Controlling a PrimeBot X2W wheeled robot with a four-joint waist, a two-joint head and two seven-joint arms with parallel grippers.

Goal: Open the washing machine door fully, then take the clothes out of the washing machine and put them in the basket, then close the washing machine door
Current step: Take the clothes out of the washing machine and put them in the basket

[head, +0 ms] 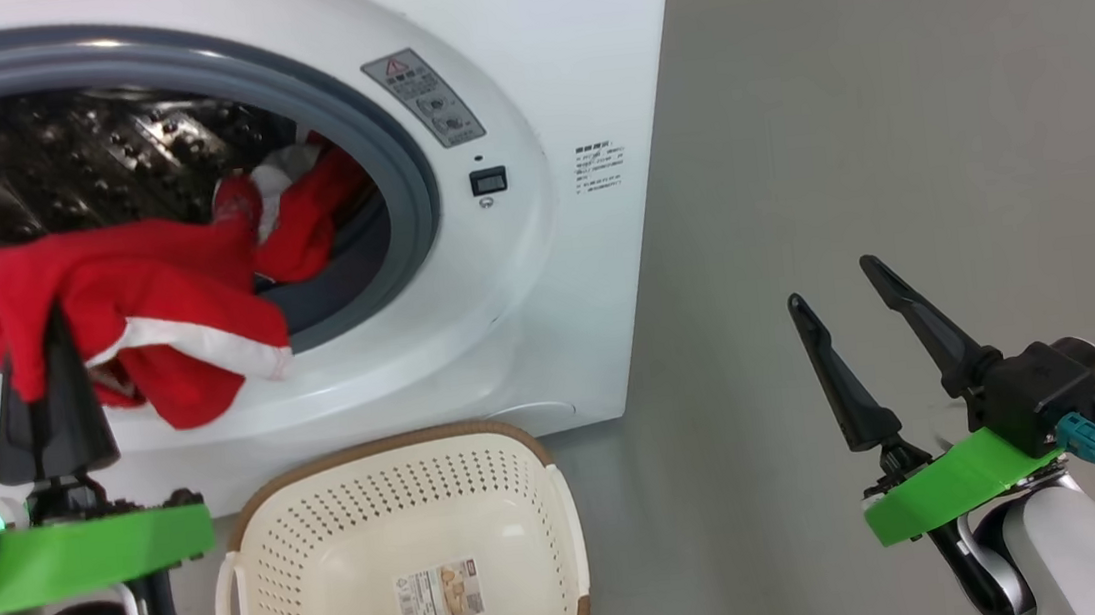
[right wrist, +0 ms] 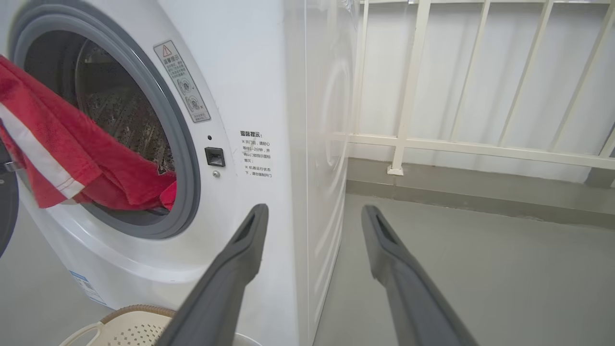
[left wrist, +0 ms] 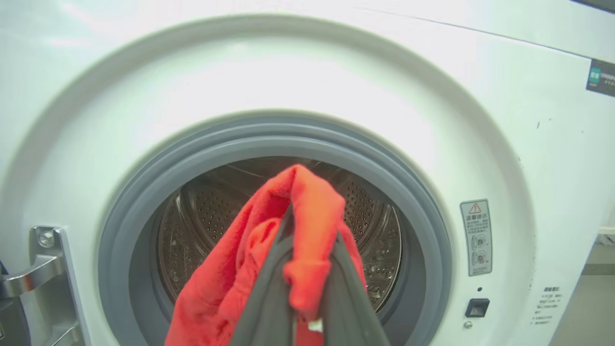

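The grey floor (head: pixel 841 118) carries the white washing machine (head: pixel 545 278), which stands upright. The basket (head: pixel 356 507) rests on the floor in front of the machine, just beside its base, open side up.

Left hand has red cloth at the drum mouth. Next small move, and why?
I'd likely pull the left hand back and lower it toward the basket. It is shut on the red garment, which drapes out over the grey rubber ring, and the basket stands empty on the floor just below that ring.
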